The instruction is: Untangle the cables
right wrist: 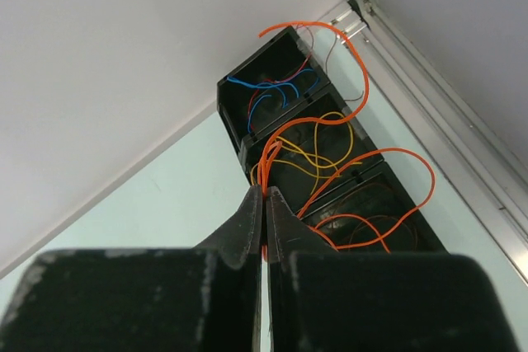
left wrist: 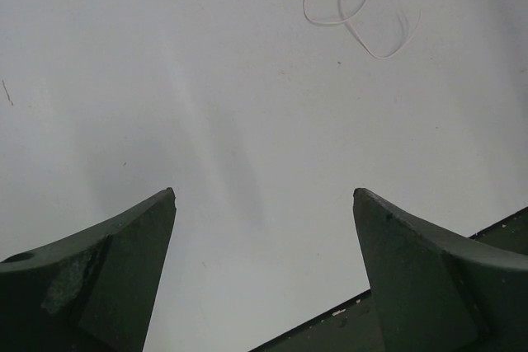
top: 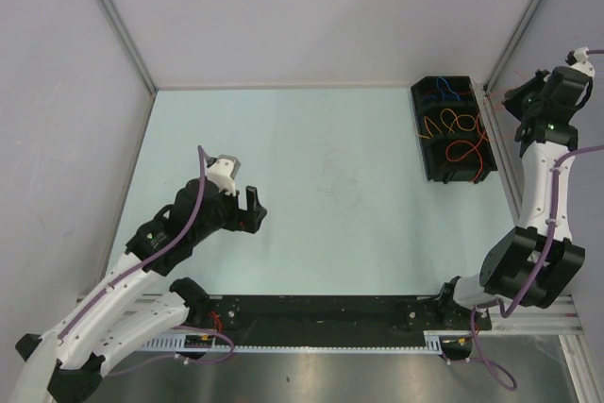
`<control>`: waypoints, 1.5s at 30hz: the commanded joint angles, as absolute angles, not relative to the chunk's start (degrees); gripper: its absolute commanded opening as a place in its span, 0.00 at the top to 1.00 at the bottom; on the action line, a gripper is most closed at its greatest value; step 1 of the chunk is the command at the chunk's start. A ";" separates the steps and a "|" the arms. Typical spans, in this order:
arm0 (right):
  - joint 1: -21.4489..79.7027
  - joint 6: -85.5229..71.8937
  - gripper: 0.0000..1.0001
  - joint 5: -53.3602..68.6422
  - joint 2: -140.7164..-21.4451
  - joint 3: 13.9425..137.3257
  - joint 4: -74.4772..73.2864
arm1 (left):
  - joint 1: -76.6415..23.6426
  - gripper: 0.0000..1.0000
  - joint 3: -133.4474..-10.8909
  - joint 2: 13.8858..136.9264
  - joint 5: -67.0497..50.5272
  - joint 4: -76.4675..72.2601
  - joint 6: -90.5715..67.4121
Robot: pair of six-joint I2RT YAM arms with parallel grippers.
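The cables lie mostly in a black compartment tray (top: pixel 432 153) at the back right. In the right wrist view a blue cable (right wrist: pixel 256 88) fills the far compartment and a yellow cable (right wrist: pixel 330 154) the middle one. An orange cable (right wrist: pixel 351 59) loops up out of the tray and over the near compartment. My right gripper (right wrist: pixel 264 195) is shut on strands of this orange cable, raised above the tray's right side (top: pixel 500 96). A thin pale cable (top: pixel 340 172) lies curled mid-table, also visible in the left wrist view (left wrist: pixel 355 6). My left gripper (top: pixel 257 207) hovers open and empty (left wrist: pixel 264 194), well left of it.
The tray stands close to the right wall rail (top: pixel 505 153) and the back corner. A black rail (top: pixel 311 309) runs along the near table edge between the arm bases. White walls enclose the left, back and right sides.
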State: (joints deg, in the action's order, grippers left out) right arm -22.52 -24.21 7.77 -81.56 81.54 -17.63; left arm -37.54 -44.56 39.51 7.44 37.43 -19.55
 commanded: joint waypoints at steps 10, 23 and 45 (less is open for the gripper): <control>-18.63 -21.88 1.00 4.83 -86.30 77.43 -12.92 | -37.53 0.07 -44.12 37.27 8.62 36.30 -20.65; -17.58 -22.59 1.00 6.50 -91.58 73.92 -8.79 | -37.53 0.07 -44.12 37.18 8.70 36.21 -20.74; -16.17 -29.79 1.00 0.35 -94.83 60.73 -9.23 | -37.53 0.07 -44.03 36.12 8.53 36.21 -20.65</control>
State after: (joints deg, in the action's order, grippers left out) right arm -16.23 -27.33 2.52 -92.60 60.47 -10.48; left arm -37.54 -44.21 36.95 7.84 37.43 -19.57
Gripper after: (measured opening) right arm 0.012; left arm 0.931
